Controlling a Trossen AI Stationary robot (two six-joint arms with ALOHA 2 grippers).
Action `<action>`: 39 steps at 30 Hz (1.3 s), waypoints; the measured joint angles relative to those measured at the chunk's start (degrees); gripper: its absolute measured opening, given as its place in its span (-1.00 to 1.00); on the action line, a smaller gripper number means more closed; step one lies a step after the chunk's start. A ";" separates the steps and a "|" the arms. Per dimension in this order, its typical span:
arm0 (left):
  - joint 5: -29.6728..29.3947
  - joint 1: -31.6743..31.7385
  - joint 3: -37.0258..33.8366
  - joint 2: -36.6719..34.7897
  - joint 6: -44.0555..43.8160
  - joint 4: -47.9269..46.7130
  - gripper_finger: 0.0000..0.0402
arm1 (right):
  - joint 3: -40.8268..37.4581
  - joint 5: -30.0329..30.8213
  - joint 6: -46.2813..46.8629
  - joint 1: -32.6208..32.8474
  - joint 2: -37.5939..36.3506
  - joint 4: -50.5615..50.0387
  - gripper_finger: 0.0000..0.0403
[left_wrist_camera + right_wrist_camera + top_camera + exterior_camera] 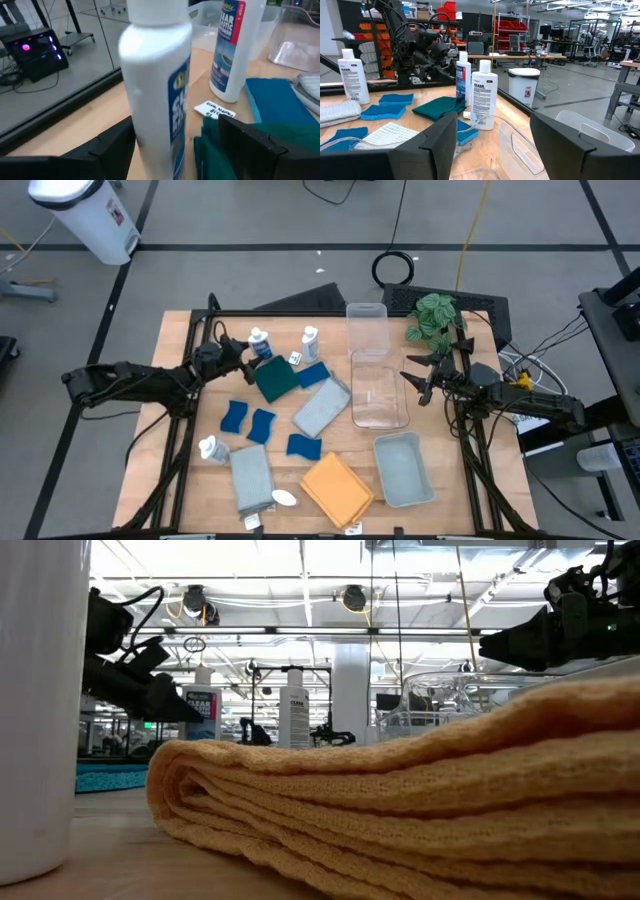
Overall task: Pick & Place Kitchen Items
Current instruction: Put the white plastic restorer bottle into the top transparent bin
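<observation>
Cloth in orange [337, 488] lies nearest, at six o'clock, a pale tray [403, 469] beside it at five. Sponges [248, 421] and a grey cloth [321, 408] fill the middle. At ten o'clock the left gripper [243, 355] straddles a white bottle [159, 85], jaws apart beside a teal cloth [275, 379]. At three, the right gripper [417, 375] gapes over the clear bin [379, 390].

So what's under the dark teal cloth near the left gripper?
The teal cloth lies flat on the wooden table, and one edge overlaps a blue sponge. Whatever else its folds cover cannot be seen. A white bottle stands at its far corner, between the left gripper's open fingers.
</observation>
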 joint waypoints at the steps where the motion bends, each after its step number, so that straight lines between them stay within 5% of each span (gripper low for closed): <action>1: 0.02 0.02 0.66 0.74 0.22 0.28 0.38 | 0.02 0.00 0.00 0.01 0.00 0.00 0.13; 11: 0.59 1.34 4.20 9.34 0.74 0.30 0.32 | 0.02 0.00 0.00 0.00 0.00 0.00 0.13; 22: -0.02 1.81 4.21 10.75 2.03 1.01 -0.41 | 0.01 0.00 0.00 0.02 0.00 0.00 0.13; 32: -1.16 1.66 6.16 6.94 -1.20 1.05 -0.42 | 0.00 0.00 0.00 0.00 -0.02 0.01 0.13; 39: -1.18 1.66 14.87 -0.06 -1.22 -16.18 -0.42 | 0.02 0.00 0.00 0.00 0.00 0.00 0.13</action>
